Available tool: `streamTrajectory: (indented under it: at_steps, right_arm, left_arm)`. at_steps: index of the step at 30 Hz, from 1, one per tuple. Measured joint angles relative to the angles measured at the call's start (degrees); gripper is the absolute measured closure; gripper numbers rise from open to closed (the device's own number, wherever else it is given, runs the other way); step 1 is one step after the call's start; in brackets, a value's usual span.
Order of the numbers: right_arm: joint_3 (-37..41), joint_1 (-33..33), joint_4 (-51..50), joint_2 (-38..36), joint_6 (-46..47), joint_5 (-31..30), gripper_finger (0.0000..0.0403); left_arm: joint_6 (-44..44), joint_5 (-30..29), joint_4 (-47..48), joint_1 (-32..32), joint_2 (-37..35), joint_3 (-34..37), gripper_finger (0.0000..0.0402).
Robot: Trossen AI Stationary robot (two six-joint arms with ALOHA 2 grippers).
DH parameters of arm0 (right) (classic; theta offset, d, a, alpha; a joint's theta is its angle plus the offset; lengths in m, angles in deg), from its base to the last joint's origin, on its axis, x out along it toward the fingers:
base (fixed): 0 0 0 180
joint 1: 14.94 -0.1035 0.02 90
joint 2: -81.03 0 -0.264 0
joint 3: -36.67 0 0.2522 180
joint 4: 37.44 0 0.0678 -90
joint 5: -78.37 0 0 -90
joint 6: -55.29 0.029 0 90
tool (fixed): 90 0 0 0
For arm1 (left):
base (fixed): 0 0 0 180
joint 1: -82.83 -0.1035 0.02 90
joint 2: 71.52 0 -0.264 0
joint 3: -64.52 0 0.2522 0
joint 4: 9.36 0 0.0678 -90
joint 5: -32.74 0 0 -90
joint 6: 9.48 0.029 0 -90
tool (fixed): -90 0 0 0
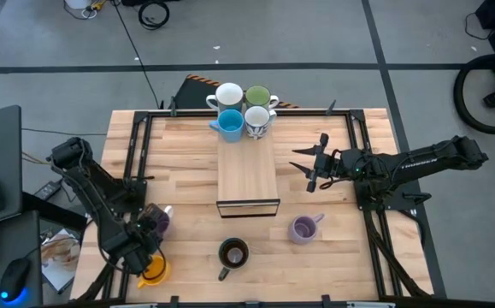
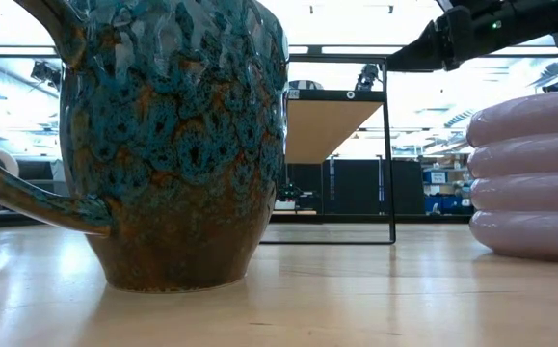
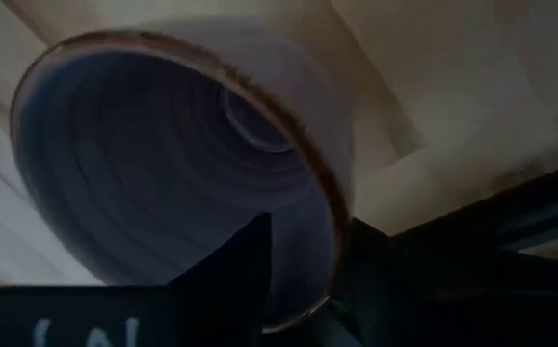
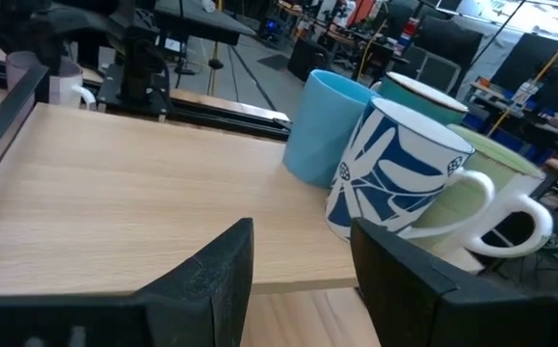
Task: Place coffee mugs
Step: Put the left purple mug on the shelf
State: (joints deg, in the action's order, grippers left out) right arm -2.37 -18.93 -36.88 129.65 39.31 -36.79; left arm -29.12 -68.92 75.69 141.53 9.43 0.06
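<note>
A lilac mug [image 1: 159,220] stands at the table's left near my left gripper [image 1: 147,229]. In the left wrist view I look down into this mug [image 3: 163,173]. My left gripper [image 3: 307,289] is open and points down. Its fingers straddle the mug's wall. White [image 1: 228,95], green [image 1: 258,95], light blue [image 1: 230,125] and patterned [image 1: 259,122] mugs stand on the board's far end. An orange mug [image 1: 153,272], a dark mug [image 1: 232,254] and a second lilac mug [image 1: 303,228] stand on the table near its front. My right gripper [image 1: 311,167] hovers open right of the board. My left gripper comes at the lilac mug from above, one finger [image 3: 240,280] inside the mug and the other [image 3: 385,289] outside its rim [image 3: 334,241]. Whether either finger touches the wall I cannot tell. The mug stands upright on the table.
The long wooden board [image 1: 247,175] lies raised in the table's middle, its near half bare. Black frame rails [image 1: 136,145] run along the table's left and right sides. In the low view the dark mug [image 2: 172,145] fills the foreground, with the second lilac mug [image 2: 529,173] at the right.
</note>
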Motion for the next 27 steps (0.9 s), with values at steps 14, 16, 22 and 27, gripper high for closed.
streamTrajectory:
  at_steps: [14, 16, 22, 27]
  right_arm:
    - [0.0, 0.0, -1.45, 0.02, 1.95, 1.21, 0.0221]
    - [0.0, 0.0, -1.43, 0.02, 1.95, 1.21, 0.0222]
    - [0.0, 0.0, -1.36, 0.02, 1.89, 1.21, 0.0222]
    - [0.0, 0.0, -1.1, 0.02, 1.54, 1.19, 0.0222]
  left_arm:
    - [4.81, 2.05, -1.21, -11.13, -1.79, -1.9, 0.0378]
    - [3.5, 2.42, -1.31, -14.36, -3.04, -3.02, 0.0377]
    - [-2.85, 2.42, -0.99, -26.84, -8.06, -9.46, 0.0379]
    - [-9.79, 2.32, 1.8, -39.77, -9.07, -18.3, 0.0378]
